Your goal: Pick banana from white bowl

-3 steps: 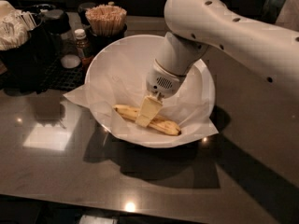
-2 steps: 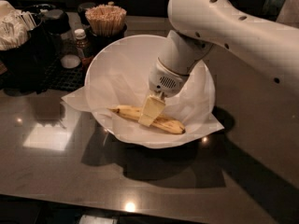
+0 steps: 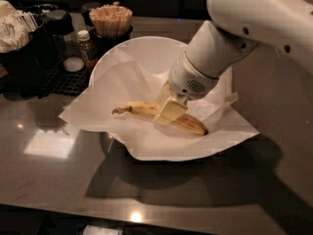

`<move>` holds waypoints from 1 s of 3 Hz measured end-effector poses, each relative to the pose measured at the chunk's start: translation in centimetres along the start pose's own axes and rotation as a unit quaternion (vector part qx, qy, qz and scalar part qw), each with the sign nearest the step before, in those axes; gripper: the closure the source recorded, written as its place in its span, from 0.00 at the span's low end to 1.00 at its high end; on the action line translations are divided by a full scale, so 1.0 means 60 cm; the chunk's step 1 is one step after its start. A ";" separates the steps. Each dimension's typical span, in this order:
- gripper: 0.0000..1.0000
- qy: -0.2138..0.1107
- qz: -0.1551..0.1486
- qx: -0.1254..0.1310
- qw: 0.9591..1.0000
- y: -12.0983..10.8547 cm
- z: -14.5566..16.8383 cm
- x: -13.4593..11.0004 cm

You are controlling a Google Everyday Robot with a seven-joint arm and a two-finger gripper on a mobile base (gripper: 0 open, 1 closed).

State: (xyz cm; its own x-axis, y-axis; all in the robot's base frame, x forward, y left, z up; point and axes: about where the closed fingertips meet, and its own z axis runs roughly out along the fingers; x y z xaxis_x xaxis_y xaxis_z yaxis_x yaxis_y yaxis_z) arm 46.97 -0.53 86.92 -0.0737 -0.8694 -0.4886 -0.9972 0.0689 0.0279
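In the middle of the white bowl [image 3: 149, 50], on crinkly paper [image 3: 98, 106], is the banana [image 3: 139, 109], stem toward 9 o'clock. My gripper [image 3: 167, 109] sits over its middle. I should lower the lifted banana and let go, as the paper is coming up too. My gripper is squeezing, and it hides the banana's middle.

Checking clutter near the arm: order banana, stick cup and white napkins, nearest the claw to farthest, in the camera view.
Claw sits in the white bowl.
1. banana, directly under it.
2. stick cup, back left.
3. napkins, far left.
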 end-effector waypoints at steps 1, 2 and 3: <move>1.00 -0.014 -0.017 0.008 1.000 0.000 -0.023 0.025; 1.00 -0.005 -0.034 -0.007 0.999 -0.030 -0.012 0.049; 1.00 -0.005 -0.047 -0.046 0.998 -0.070 0.054 0.049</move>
State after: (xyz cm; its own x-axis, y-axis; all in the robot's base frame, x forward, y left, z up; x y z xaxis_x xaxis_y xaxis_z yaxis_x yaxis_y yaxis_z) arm 50.99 -1.77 82.55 0.0197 -0.8655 -0.5006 -0.9965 -0.0580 0.0609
